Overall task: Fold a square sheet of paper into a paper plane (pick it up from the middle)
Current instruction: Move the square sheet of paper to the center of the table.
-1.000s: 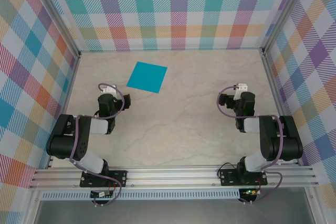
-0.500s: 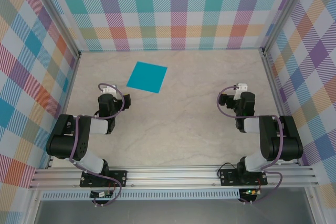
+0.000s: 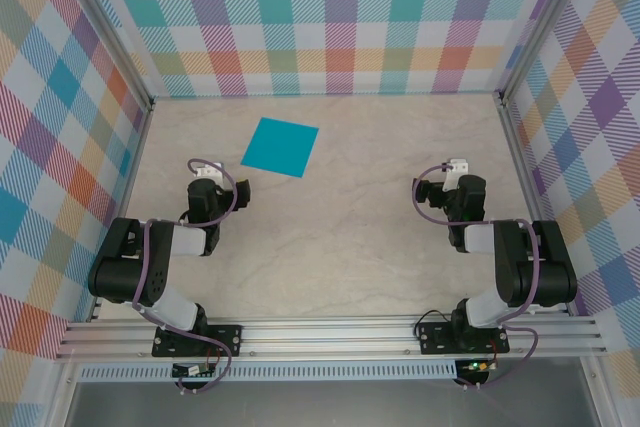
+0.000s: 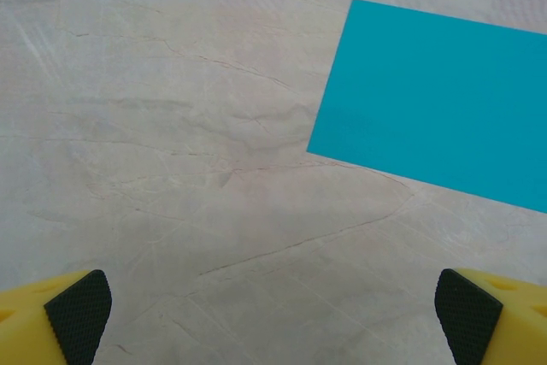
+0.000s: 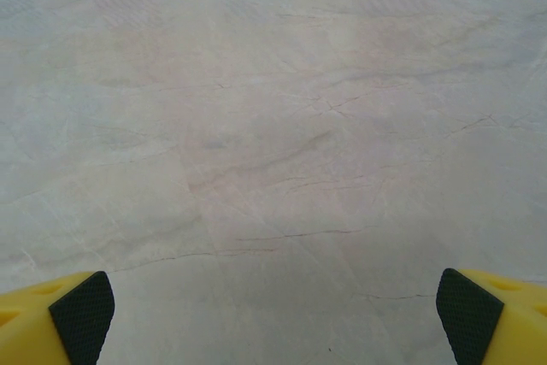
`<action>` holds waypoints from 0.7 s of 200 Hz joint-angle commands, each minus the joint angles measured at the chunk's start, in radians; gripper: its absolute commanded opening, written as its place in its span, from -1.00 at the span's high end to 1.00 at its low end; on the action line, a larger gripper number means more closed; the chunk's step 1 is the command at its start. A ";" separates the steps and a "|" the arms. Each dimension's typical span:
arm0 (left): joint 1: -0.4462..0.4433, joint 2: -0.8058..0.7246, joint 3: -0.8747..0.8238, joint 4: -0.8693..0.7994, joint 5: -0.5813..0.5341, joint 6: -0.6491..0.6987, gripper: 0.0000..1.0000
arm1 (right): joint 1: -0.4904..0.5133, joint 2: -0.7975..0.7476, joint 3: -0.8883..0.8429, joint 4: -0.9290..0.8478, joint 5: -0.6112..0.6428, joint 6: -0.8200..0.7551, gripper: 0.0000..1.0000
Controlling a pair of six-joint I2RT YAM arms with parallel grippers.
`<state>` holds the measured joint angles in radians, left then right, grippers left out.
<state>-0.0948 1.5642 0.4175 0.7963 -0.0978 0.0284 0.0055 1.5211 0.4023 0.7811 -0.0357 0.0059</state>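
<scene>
Bright, even light throughout, with soft shadows, no glare, sharp focus.

No readable txt, labels or nos. anywhere in these pics.

Teal paper (image 3: 280,147) flat on table (image 3: 350,247)

The beige marble-like table (image 3: 350,247) carries 1 square sheet of paper (image 3: 280,147), teal-blue, lying flat at about 11 o'clock from its centre.
</scene>
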 commanded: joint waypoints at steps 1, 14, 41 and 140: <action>0.016 -0.023 -0.040 0.070 0.054 0.029 -1.00 | 0.005 -0.054 0.013 -0.026 -0.050 -0.029 -0.99; 0.017 -0.046 -0.063 0.092 0.050 0.027 -1.00 | 0.005 -0.112 0.038 -0.129 -0.044 -0.019 -0.99; 0.017 -0.174 -0.037 -0.069 -0.002 -0.008 -1.00 | 0.002 -0.184 0.077 -0.312 -0.065 0.076 -0.99; 0.022 -0.366 0.354 -0.842 0.001 -0.379 -1.00 | 0.004 -0.353 0.315 -0.966 -0.261 0.361 -0.99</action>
<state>-0.0917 1.1744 0.6632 0.2199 -0.1555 -0.2333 0.0063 1.1213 0.6777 0.0071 -0.1478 0.2527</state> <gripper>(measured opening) 0.999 0.997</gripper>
